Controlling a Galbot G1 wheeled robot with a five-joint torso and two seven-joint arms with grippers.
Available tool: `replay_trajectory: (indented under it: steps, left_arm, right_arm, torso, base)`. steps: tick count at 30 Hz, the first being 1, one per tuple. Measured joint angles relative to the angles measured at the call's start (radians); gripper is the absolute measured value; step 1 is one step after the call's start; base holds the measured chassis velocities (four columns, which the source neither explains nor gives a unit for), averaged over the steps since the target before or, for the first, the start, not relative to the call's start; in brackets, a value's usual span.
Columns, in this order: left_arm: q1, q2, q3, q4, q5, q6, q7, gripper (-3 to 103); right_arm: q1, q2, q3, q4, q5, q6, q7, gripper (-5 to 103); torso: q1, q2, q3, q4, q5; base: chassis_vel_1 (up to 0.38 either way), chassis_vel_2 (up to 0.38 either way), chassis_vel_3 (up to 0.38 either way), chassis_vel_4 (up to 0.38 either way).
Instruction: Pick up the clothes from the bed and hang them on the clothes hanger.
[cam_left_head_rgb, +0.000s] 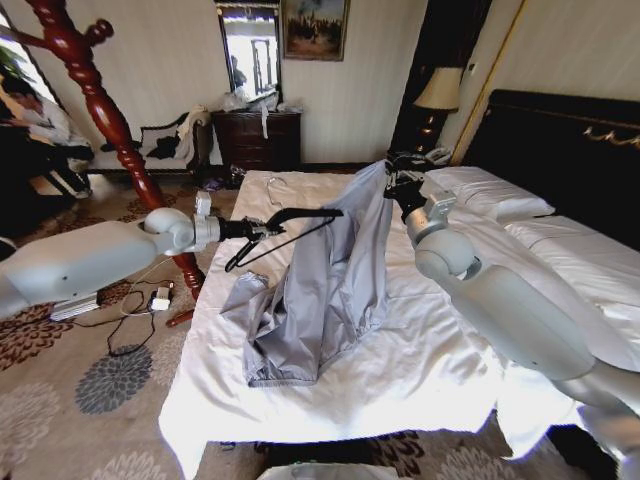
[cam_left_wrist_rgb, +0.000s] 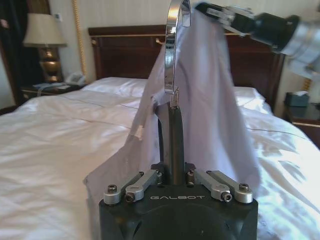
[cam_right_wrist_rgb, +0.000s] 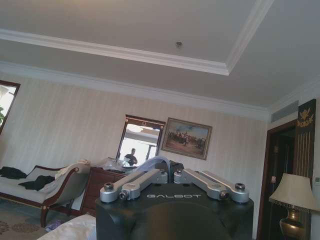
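Observation:
The light grey-blue clothes (cam_left_head_rgb: 325, 280) hang from their top edge, lower part pooled on the bed (cam_left_head_rgb: 400, 385). My right gripper (cam_left_head_rgb: 393, 172) holds that top edge high over the white duvet, shut on the fabric; a sliver of pale cloth (cam_right_wrist_rgb: 150, 162) shows by its fingers. My left gripper (cam_left_head_rgb: 243, 229) reaches in from the left, shut on the black clothes hanger (cam_left_head_rgb: 300, 218), whose far end touches the garment's side. In the left wrist view the hanger (cam_left_wrist_rgb: 170, 135) rises from the gripper (cam_left_wrist_rgb: 172, 174) with its shiny hook (cam_left_wrist_rgb: 172, 45) in front of the clothes (cam_left_wrist_rgb: 210, 100).
A reddish-brown coat stand (cam_left_head_rgb: 100, 110) rises left of the bed. Cables and small items (cam_left_head_rgb: 150, 300) lie on the patterned carpet. A dresser (cam_left_head_rgb: 260, 135), a couch with dark clothes (cam_left_head_rgb: 165, 145) and a lamp (cam_left_head_rgb: 437, 90) stand along the far wall. The black headboard (cam_left_head_rgb: 560, 140) is at right.

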Motion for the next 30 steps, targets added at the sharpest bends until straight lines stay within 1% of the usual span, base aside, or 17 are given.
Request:
replay_trajectory:
  steps: [5,7,8,11,13,14,18,20,22,23,24,27,29,30]
  left_arm:
    - [0.012,0.003,0.005,-0.042,0.014,0.013,-0.02,15]
    - [0.019,0.024,0.009,-0.06,0.011,0.019,-0.032,15]
    - [0.019,0.024,0.009,-0.06,0.011,0.019,-0.032,15]
    - [0.031,0.06,0.011,-0.061,0.003,0.022,-0.038,15]
    - [0.044,0.094,0.011,-0.042,0.003,0.024,-0.041,15]
    - [0.044,0.094,0.011,-0.042,0.003,0.024,-0.041,15]
    - [0.072,0.17,0.01,0.028,0.023,0.026,-0.041,15]
    - [0.076,0.183,0.01,0.041,0.025,0.027,-0.041,15]
    - [0.088,0.214,0.006,0.071,0.026,0.027,-0.042,15]
    - [0.097,0.242,0.003,0.092,0.025,0.027,-0.045,15]
    - [0.097,0.242,0.003,0.092,0.025,0.027,-0.045,15]
    - [0.113,0.297,-0.004,0.126,0.021,0.027,-0.047,15]
    - [0.125,0.332,-0.014,0.148,0.02,0.027,-0.048,15]
    - [0.125,0.332,-0.014,0.148,0.02,0.027,-0.048,15]
  right_arm:
    - [-0.011,-0.005,-0.001,-0.001,-0.003,0.0,-0.002,0]
    - [-0.018,-0.007,-0.001,-0.001,-0.005,0.001,-0.004,0]
    - [-0.018,-0.007,-0.001,-0.001,-0.005,0.001,-0.004,0]
    - [-0.021,-0.009,-0.001,0.0,-0.006,0.003,-0.005,0]
    - [-0.022,-0.011,0.0,0.006,-0.004,0.003,-0.006,0]
    - [-0.022,-0.011,0.0,0.006,-0.004,0.003,-0.006,0]
    - [-0.028,-0.02,0.001,0.025,0.001,0.007,-0.007,0]
    - [-0.031,-0.023,0.002,0.03,0.001,0.008,-0.008,0]
    - [-0.037,-0.029,0.005,0.038,0.004,0.009,-0.009,0]
    - [-0.041,-0.032,0.006,0.045,0.009,0.01,-0.01,0]
    - [-0.041,-0.032,0.006,0.045,0.009,0.01,-0.01,0]
    - [-0.045,-0.036,0.007,0.06,0.026,0.01,-0.01,0]
    - [-0.049,-0.037,0.007,0.069,0.043,0.01,-0.008,0]
    - [-0.049,-0.037,0.007,0.069,0.043,0.01,-0.008,0]
  torso:
    - [0.0,0.0,0.0,0.0,0.0002]
    - [0.0,0.0,0.0,0.0,0.0002]
    - [0.0,0.0,0.0,0.0,0.0002]
    - [0.0,0.0,0.0,0.0,0.0004]
    - [0.0,0.0,0.0,-0.0001,0.0002]
    - [0.0,0.0,0.0,-0.0001,0.0002]
    - [0.0,0.0,0.0,0.0,0.0002]
    - [0.0,0.0,0.0,0.0,0.0002]
    - [0.0,0.0,0.0,0.0003,0.0002]
    - [0.0,0.0,0.0,0.0003,0.0002]
    - [0.0,0.0,0.0,0.0003,0.0002]
    - [0.0,0.0,0.0,-0.0003,0.0003]
    - [0.0,0.0,0.0,-0.0001,0.0004]
    - [0.0,0.0,0.0,-0.0001,0.0004]
  base:
    - [0.0,0.0,0.0,0.0]
    - [0.0,0.0,0.0,0.0]
    - [0.0,0.0,0.0,0.0]
    - [0.0,0.0,0.0,0.0]
    - [0.0,0.0,0.0,0.0]
    - [0.0,0.0,0.0,0.0]
    - [0.0,0.0,0.0,0.0]
    - [0.0,0.0,0.0,0.0]
    - [0.0,0.0,0.0,0.0]
    - [0.0,0.0,0.0,0.0]
    - [0.0,0.0,0.0,0.0]
    - [0.0,0.0,0.0,0.0]
    - [0.0,0.0,0.0,0.0]
    - [0.0,0.0,0.0,0.0]
